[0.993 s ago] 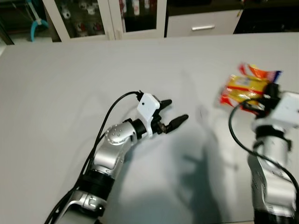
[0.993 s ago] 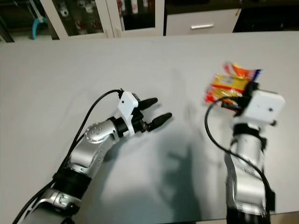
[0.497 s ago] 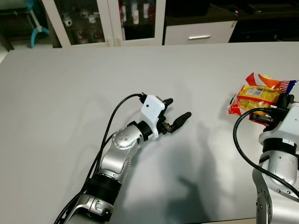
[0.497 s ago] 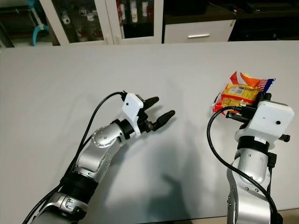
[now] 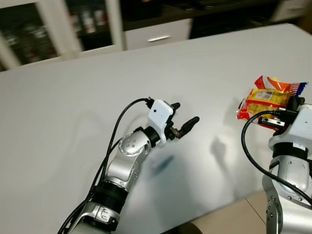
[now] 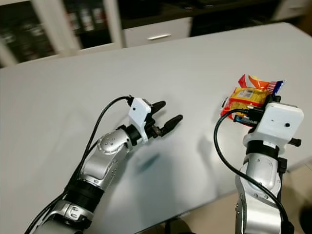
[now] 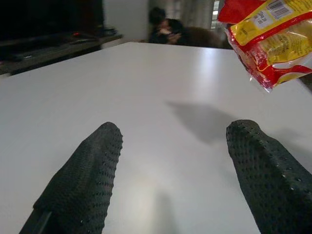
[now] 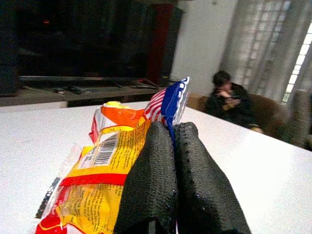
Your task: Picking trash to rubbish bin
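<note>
A red and yellow snack packet [image 5: 265, 99] hangs well above the white table [image 5: 68, 102] at the right. My right gripper [image 8: 174, 127] is shut on the packet's [image 8: 105, 165] edge, its two fingers pressed together over the wrapper. My left gripper [image 5: 186, 112] is held out over the middle of the table, open, with nothing between its fingers [image 7: 92, 165]. From the left wrist view the packet [image 7: 273, 39] floats off to the side, casting a shadow on the tabletop.
Cabinets with glass doors and a white drawer [image 5: 156, 36] stand behind the table's far edge. The table's near corner ends at the lower right, with tan floor [image 5: 234, 214] beyond it. A person [image 8: 229, 100] sits on a sofa far behind.
The whole picture has swung and tilted, so the camera moved; the table's near edge and the floor now show. Both arms keep their pose, the packet still held.
</note>
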Robot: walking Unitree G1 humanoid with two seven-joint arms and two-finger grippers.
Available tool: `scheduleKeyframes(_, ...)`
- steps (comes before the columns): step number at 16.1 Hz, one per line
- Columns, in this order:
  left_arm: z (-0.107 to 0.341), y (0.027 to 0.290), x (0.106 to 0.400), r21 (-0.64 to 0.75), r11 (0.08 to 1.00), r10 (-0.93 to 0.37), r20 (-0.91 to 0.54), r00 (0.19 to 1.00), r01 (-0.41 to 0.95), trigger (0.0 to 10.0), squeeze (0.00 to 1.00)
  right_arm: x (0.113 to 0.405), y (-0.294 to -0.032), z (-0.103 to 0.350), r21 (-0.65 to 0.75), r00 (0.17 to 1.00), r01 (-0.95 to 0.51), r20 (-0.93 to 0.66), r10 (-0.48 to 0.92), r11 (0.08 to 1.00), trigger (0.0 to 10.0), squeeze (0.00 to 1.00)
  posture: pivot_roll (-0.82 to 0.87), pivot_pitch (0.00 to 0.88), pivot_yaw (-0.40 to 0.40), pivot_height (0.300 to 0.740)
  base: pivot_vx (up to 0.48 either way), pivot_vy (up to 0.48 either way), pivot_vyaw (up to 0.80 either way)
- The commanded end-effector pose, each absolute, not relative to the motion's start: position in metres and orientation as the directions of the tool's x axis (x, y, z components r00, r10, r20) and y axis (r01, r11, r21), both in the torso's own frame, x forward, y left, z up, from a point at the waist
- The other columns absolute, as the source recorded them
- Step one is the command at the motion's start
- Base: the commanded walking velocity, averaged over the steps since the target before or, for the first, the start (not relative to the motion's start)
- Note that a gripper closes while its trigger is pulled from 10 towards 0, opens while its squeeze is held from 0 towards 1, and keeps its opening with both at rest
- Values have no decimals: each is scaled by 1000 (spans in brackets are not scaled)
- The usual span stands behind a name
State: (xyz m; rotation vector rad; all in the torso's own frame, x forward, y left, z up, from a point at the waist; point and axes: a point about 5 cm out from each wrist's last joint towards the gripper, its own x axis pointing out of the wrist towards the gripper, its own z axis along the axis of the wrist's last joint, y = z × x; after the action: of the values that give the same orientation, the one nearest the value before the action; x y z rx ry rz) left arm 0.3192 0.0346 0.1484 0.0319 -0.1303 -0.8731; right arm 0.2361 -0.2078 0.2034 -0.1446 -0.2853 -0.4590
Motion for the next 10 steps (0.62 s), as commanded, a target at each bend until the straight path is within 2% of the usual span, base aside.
scheduleKeyframes(1,149,31,320,94,631,-776,96,623,770,10000,0,236,-206,207,-74,857,456,306,-415,887,10000,0,77,95,0,740,0,0,-763)
scheduleKeyframes(6,146,30,319,79,620,-785,83,614,781,10000,0,235,-203,207,-77,861,448,304,-407,891,10000,0,71,101,0,740,0,0,-758)
scheduleKeyframes(10,146,31,320,82,618,-786,81,613,782,10000,0,236,-202,206,-70,864,445,295,-407,893,10000,0,74,102,6,740,0,-290,-581)
